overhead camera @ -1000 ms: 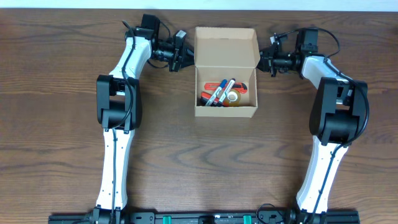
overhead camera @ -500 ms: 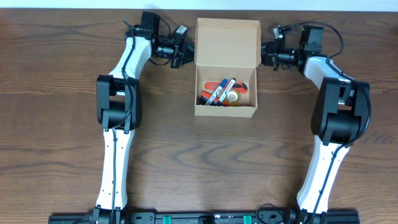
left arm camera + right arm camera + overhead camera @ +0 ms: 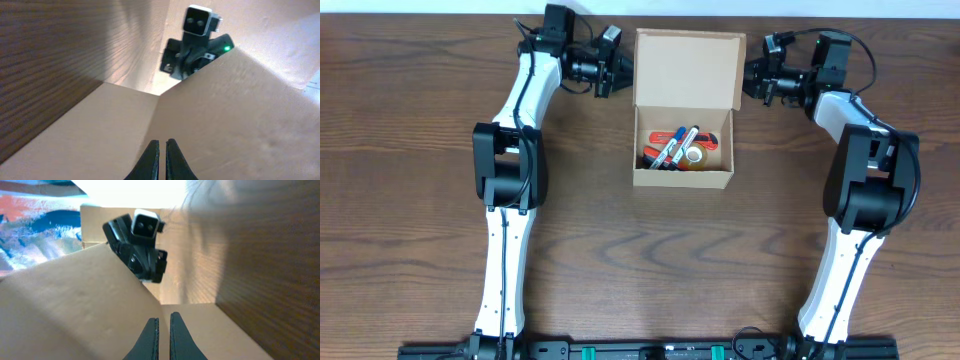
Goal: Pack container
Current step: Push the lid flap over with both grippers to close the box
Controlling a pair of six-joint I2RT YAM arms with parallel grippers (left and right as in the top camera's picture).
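The container [image 3: 683, 180] is a small tan cardboard box at mid-table, open, with its flap lid [image 3: 686, 70] raised at the far side. Inside lie markers [image 3: 672, 148], a tape roll [image 3: 695, 156] and something orange [image 3: 710, 140]. My left gripper [image 3: 620, 72] is shut and points at the lid's left edge. My right gripper [image 3: 752, 80] is shut at the lid's right edge. In the wrist views each pair of tips, left gripper [image 3: 162, 142] and right gripper [image 3: 164, 316], sits right against bare cardboard with only a sliver between them. I cannot tell whether any cardboard is pinched.
Both arms reach in from the near edge, one on each side of the box. The dark wooden table [image 3: 420, 250] runs under everything, and its far edge lies just behind the lid. Over the lid, each wrist view shows the opposite arm's wrist camera [image 3: 198, 20] [image 3: 144, 225].
Both grippers have shifted toward the table's far edge. The lid has swung with them and now shows more of its inner face from above. The box and its contents have stayed put.
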